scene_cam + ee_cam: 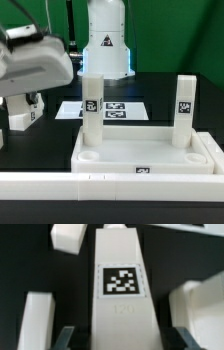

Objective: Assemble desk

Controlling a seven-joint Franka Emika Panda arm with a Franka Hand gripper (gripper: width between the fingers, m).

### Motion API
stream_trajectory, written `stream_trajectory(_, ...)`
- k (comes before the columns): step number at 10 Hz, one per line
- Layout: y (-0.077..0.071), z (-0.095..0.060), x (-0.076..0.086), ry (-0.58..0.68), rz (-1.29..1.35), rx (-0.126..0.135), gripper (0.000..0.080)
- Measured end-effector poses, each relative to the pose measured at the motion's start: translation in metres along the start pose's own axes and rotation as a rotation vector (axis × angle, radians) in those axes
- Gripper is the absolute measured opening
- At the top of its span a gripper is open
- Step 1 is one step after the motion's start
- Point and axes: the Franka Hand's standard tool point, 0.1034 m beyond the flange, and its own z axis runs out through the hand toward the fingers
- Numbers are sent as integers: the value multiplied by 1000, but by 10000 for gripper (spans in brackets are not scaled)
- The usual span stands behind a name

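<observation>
The desk top (150,152), a white slab with a raised rim, lies at the front of the exterior view. Two white legs stand upright on it, one at its left back corner (92,105) and one at its right back corner (185,110). At the exterior view's left my gripper (24,100) hangs over the black table, shut on a third tagged white leg (25,114). In the wrist view that leg (122,286) runs lengthwise between my fingers (68,338), with its tag facing the camera and the gripper (125,338) closed round its end.
The marker board (112,108) lies flat behind the desk top. A long white rail (60,187) runs along the front edge. The robot's base (105,40) stands at the back. White parts (200,303) lie on either side of the held leg in the wrist view.
</observation>
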Motion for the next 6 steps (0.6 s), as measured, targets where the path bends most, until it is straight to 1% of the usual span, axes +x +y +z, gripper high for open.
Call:
stream_trajectory(1,-1,-14,-1,45,3,-1,290)
stream_trajectory(2,0,-24,2,95,10,-20,290)
stream_trajectory(4,5,-30,10,243,15,-57,290)
stream_trajectory(6,12,-33,10,358,31,-84,290)
